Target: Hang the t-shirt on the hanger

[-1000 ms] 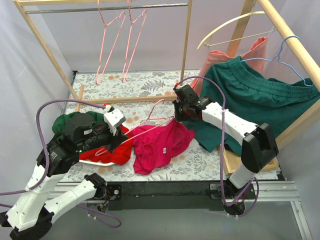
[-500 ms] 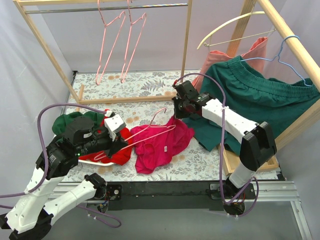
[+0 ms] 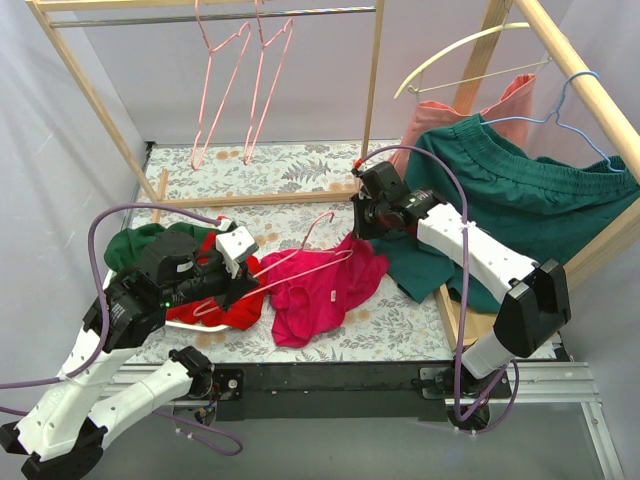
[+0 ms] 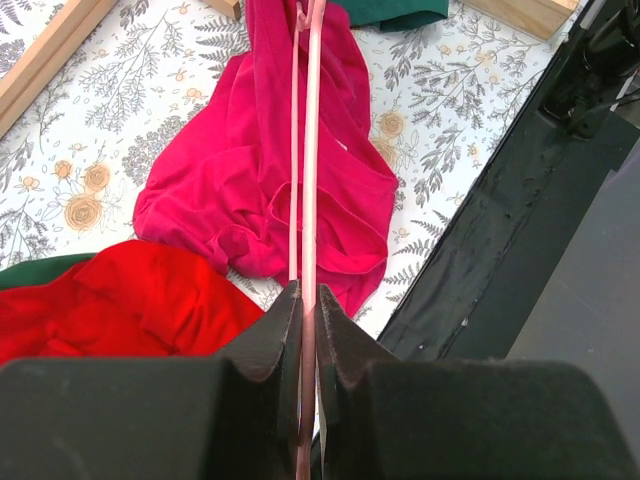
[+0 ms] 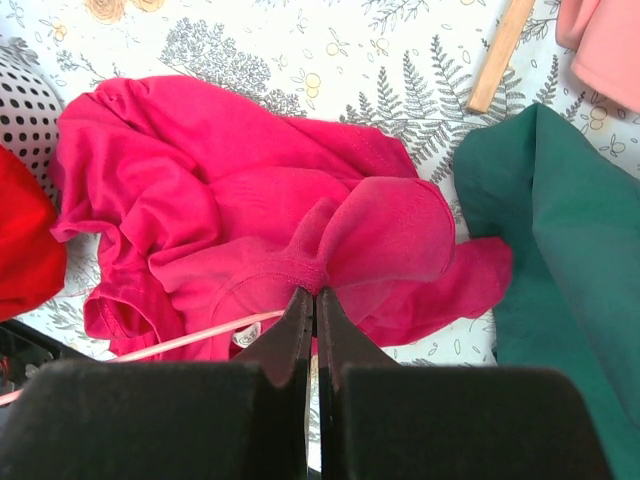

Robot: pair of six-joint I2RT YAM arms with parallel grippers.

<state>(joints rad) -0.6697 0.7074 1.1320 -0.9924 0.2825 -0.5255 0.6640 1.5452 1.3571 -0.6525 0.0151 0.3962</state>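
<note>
The left gripper (image 4: 308, 305) clamps the pale-pink wire hanger (image 4: 314, 150), aiming it at the magenta t-shirt (image 5: 200, 200) — the right gripper (image 5: 314, 300) pinches a fabric fold up, probably opening a way in

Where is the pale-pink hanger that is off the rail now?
In the top view, near centre: the left gripper holds the hanger, which reaches rightward over the magenta t-shirt.

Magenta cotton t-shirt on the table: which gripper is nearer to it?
Right. The right gripper pinches a fold of the magenta cotton t-shirt; the left gripper clamps the thin pale-pink wire hanger by the shirt's left edge.
</note>
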